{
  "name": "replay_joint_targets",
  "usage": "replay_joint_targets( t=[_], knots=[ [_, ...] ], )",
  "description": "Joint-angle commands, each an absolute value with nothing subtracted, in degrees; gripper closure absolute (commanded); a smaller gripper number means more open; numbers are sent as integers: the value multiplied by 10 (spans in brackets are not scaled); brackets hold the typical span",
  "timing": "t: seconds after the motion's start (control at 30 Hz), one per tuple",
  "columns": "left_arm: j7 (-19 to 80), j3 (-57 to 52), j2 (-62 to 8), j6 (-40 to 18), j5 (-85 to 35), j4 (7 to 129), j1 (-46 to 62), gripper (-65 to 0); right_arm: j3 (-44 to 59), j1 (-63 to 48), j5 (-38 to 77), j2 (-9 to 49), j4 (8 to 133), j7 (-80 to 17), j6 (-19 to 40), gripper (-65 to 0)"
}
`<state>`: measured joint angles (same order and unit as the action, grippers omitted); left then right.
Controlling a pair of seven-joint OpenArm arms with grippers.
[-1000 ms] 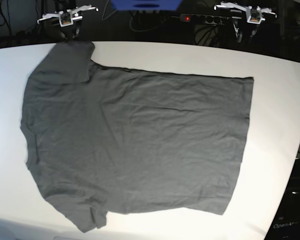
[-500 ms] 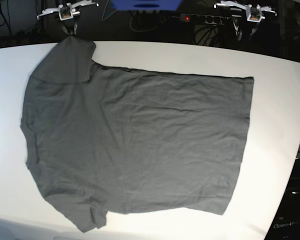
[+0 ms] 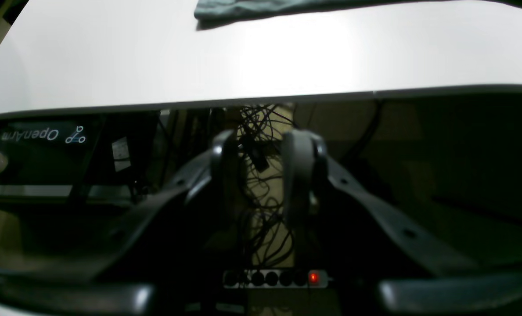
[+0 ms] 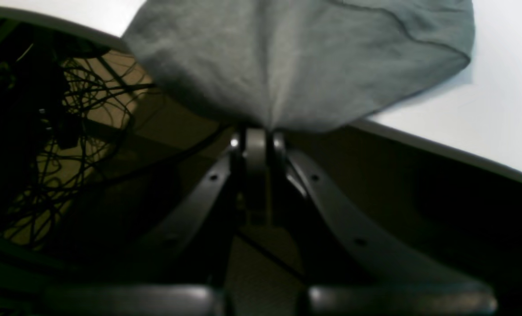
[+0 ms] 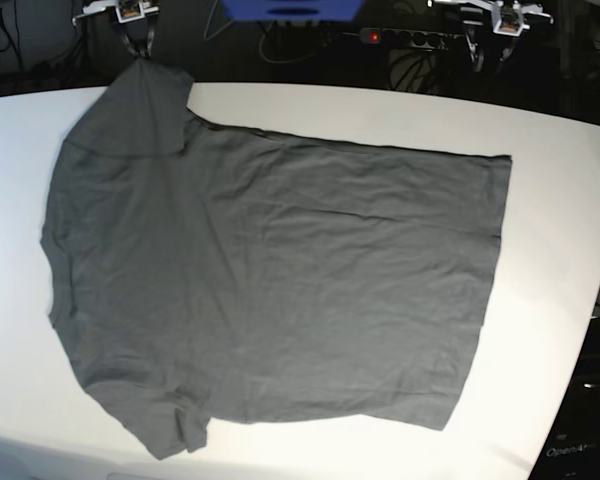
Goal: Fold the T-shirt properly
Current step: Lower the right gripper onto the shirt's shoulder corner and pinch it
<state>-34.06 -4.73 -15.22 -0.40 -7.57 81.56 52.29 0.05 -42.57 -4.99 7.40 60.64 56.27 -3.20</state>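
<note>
Right gripper (image 4: 255,131) is pinched tight on a sleeve of the T-shirt (image 5: 270,280), lifting it past the white table (image 5: 540,130) edge; the rest lies flat. Left gripper (image 3: 261,151) hangs off-table, jaws apart, empty

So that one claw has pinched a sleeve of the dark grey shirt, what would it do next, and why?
Probably carry that sleeve inward over the body. The right claw is shut on the sleeve of the wrinkled dark charcoal-grey cotton T-shirt, lifted at the white table's far edge. The left claw hangs empty off the table.
</note>
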Motion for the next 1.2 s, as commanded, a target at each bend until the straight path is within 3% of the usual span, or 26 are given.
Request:
replay_joint_targets(
  t=[0.0,0.73,1.17],
  knots=[
    [-361,-51,-156,-2,-78,828,541,-175,9,-436,-44,77,611,581,-37,-6],
    [-361,-51,-154,2,-78,876,573,-175,92,-480,-44,82,725,596,-34,-6],
    [-361,-51,-150,3,-84,876,571,-174,93,-455,-44,83,760,553,58,-6]
  ],
)
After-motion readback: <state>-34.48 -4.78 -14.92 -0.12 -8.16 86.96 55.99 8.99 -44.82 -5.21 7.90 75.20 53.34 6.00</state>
